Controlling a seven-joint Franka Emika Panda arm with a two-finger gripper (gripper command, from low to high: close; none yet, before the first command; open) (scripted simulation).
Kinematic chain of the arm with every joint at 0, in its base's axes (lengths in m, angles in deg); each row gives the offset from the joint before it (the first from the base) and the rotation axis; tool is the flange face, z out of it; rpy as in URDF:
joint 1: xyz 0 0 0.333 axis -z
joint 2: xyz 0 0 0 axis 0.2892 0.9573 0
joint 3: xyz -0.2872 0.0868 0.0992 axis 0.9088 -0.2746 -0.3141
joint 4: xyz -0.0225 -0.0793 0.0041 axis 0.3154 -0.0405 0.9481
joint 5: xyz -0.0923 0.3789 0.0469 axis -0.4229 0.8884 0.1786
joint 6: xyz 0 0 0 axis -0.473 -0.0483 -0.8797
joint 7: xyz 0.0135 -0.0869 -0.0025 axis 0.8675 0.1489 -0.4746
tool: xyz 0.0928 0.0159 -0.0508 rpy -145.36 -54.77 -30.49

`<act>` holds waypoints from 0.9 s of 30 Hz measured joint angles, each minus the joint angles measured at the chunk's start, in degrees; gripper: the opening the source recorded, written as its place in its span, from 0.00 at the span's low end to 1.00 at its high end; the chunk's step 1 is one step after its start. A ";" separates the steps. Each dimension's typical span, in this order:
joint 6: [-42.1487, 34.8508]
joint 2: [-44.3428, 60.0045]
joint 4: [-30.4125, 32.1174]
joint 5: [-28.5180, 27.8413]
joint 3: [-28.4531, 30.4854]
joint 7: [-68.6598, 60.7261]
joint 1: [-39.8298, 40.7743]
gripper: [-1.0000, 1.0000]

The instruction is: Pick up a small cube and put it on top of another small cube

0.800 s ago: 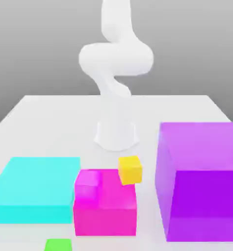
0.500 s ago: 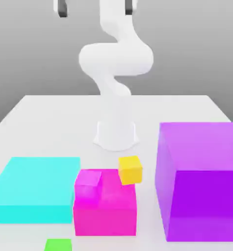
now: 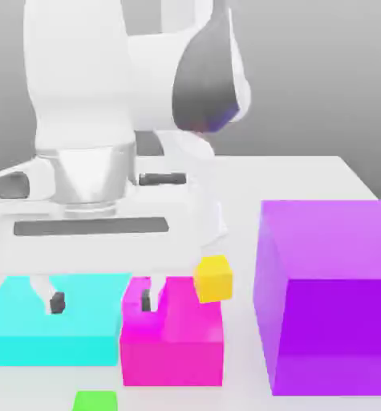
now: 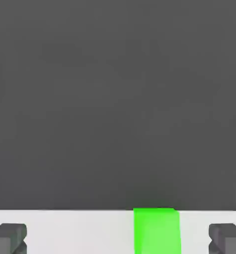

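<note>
The small green cube (image 3: 95,400) lies on the white table at the front edge of the exterior view, cut off by the frame. In the hand view the same green cube (image 4: 156,231) sits between the two dark fingertips (image 4: 8,237), nearer one of them. My gripper (image 3: 102,303) hangs open above the table, well over the green cube, its fingertips in front of the cyan and magenta blocks. Nothing is between the fingers. A small yellow cube (image 3: 214,278) rests on the magenta block's far right corner.
A flat cyan block (image 3: 53,321) lies on the exterior view's left, a magenta block (image 3: 173,341) in the middle, a tall purple block (image 3: 331,293) on the right. The white table (image 3: 297,177) stretches behind them, with the arm's base partly hidden by the hand.
The hand has come down from the top of the exterior view to just above the cyan and magenta blocks, now covering much of the arm. The cubes and blocks have not moved.
</note>
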 joint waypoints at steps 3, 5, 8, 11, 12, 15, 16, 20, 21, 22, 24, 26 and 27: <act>1.73 6.10 -0.25 -0.06 0.26 -1.30 0.92 0.50; 2.90 10.12 -0.41 -0.38 0.50 -1.96 1.56 0.50; 6.89 16.31 -1.42 0.61 -0.66 -3.07 2.83 0.50; 9.85 20.18 -2.20 1.64 -1.77 -3.88 3.75 0.00; 9.84 20.18 -2.20 1.64 -1.77 -3.88 3.76 0.00; 9.79 20.17 -2.21 1.65 -1.78 -3.89 3.78 0.00; 10.49 21.06 -2.39 1.76 -2.10 -3.95 4.07 0.00; 6.13 15.49 -1.20 0.08 -0.72 -2.77 3.04 0.00; 4.60 13.50 -0.74 -0.45 -0.33 -2.26 2.75 0.00; 3.39 11.55 0.06 -0.25 -0.08 -1.20 2.39 0.00; 1.31 7.64 2.06 0.55 0.10 1.90 1.78 0.00; -0.65 3.64 4.20 0.92 0.34 5.65 1.08 0.00; -1.59 1.61 5.29 0.87 0.43 7.73 0.78 0.00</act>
